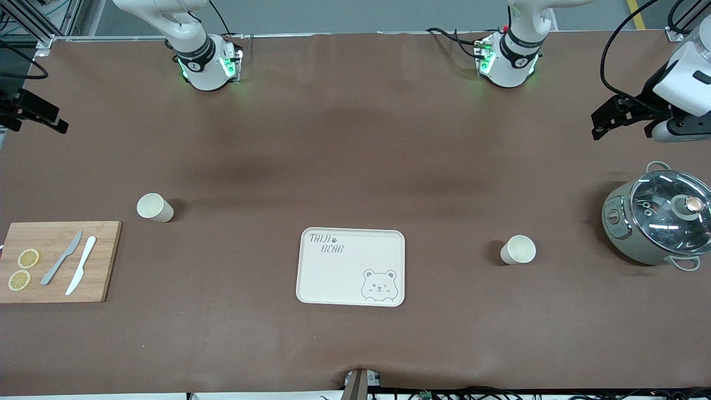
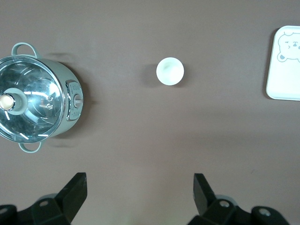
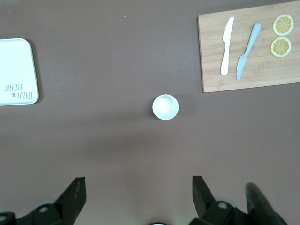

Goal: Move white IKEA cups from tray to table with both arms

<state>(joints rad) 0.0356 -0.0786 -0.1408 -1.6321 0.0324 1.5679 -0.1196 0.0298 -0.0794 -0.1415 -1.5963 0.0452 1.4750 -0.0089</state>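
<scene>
Two white cups (image 1: 155, 207) (image 1: 518, 249) are seen upright on the worktop (image 1: 355, 166), flanking the tray (image 1: 351, 266). The left end effector (image 2: 139, 194) and right end effector (image 3: 138, 197) are held spread and empty above them.

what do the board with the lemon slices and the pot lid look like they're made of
Board: likely bamboo or light wood, matte, with visible tan grain lines. Pot lid: apparently clear glass, glossy, showing bright reflections and the pot's inside through it; its knob looks coppery metallic, though that's uncertain.

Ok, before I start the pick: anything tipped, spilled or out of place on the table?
Nothing stands out. Both white cups stand upright on the table, one either side of the tray, which is bare. The lidded pot is closed. Left gripper and right gripper are open, above the cups.
</scene>
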